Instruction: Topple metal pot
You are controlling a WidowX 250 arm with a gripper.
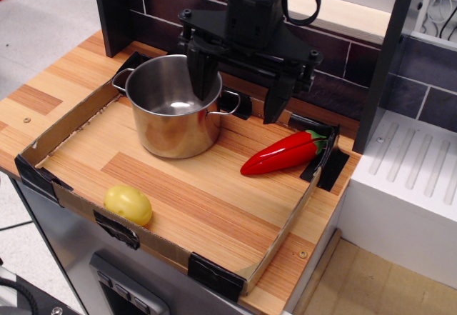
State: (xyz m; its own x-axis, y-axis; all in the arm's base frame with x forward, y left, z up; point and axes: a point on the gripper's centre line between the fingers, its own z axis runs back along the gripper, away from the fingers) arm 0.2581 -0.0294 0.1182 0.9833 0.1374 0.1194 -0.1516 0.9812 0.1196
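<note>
The metal pot (173,111) is shiny steel with two wire loop handles and no lid. It stands upright at the back left of the wooden tray. My gripper (239,86) is black and open, above the pot's right rim. Its left finger (201,78) reaches down inside the pot near the right wall. Its right finger (276,99) hangs outside, to the right of the pot's right handle (229,103). The pot's right wall lies between the fingers.
A red chili pepper (283,153) lies right of the pot. A yellow potato (128,205) sits at the front left. A low cardboard wall (71,126) rims the wooden board. A dark brick wall stands behind, a white ribbed sink drainer (410,165) at right.
</note>
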